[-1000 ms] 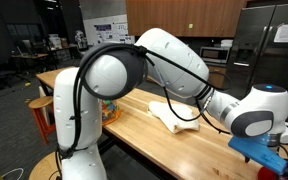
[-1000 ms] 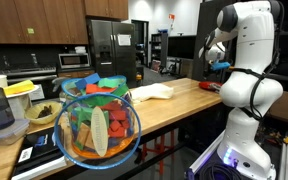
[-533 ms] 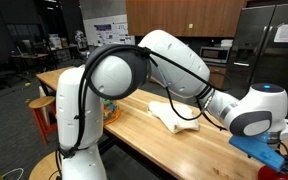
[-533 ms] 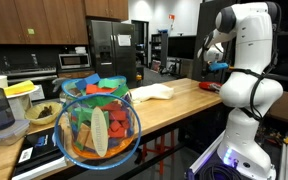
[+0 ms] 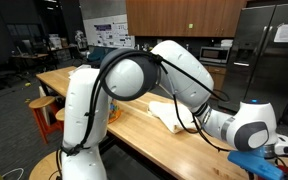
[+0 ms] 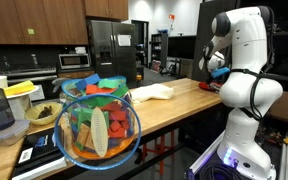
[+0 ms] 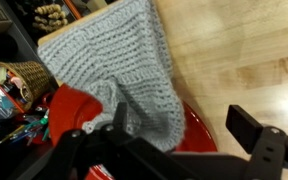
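My claw point(image 7: 179, 150) hangs wide open, holding nothing, over the grey knitted cloth point(image 7: 114, 60), which lies near the tabletop's point(image 7: 244, 50) edge with one end draped over a red object point(image 7: 72, 105).

The arm point(image 5: 174, 70) was bent sharply at the elbow, forearm sloping down to the wrist point(image 5: 246, 125). The gripper point(image 7: 181, 125) pointed downward, jaws standing wide apart in the wrist view.

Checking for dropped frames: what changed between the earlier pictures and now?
The white robot arm swung its elbow sideways and lowered its wrist toward the wooden table. The tool took hold of nothing; its jaws stand open. The pale knitted cloth and the clear bowl of colourful items stayed put.
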Robot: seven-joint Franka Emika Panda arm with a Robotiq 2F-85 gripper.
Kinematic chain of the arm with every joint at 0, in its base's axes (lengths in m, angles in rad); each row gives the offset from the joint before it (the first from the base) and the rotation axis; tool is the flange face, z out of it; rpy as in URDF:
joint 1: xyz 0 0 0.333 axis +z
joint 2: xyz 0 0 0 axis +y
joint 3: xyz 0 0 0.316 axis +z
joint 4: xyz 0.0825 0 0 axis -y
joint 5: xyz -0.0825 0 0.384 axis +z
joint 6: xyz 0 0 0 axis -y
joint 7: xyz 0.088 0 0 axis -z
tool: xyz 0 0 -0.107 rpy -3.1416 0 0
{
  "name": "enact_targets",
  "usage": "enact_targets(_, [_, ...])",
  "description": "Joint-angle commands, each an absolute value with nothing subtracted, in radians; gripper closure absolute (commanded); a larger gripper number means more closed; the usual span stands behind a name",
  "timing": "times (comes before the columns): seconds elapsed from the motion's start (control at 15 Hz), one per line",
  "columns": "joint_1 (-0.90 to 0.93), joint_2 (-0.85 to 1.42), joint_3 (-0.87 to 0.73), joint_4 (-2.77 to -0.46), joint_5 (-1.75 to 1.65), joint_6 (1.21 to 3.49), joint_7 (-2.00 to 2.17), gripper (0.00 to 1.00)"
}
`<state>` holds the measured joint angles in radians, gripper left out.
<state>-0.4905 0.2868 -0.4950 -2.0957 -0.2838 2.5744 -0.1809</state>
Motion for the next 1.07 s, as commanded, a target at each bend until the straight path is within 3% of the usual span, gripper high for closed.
enact_targets(0.0, [-0.481,0.326,-0.510,-2.084,-0.325,2.571,-0.117,0.00])
enact_targets(0.2, [-0.494,0.324,-0.490,-2.086,-0.283,2.574,-0.125,0.00])
enact_targets(0.27, [-0.495,0.322,-0.486,-2.084,-0.274,2.571,-0.126,0.25])
enact_targets(0.4, [-0.496,0.322,-0.483,-2.079,-0.263,2.573,-0.128,0.32])
enact_targets(0.93, [-0.506,0.330,-0.479,-2.060,-0.223,2.575,-0.138,0.95])
enact_targets(1.0, [-0.507,0.330,-0.479,-2.057,-0.219,2.573,-0.137,0.99])
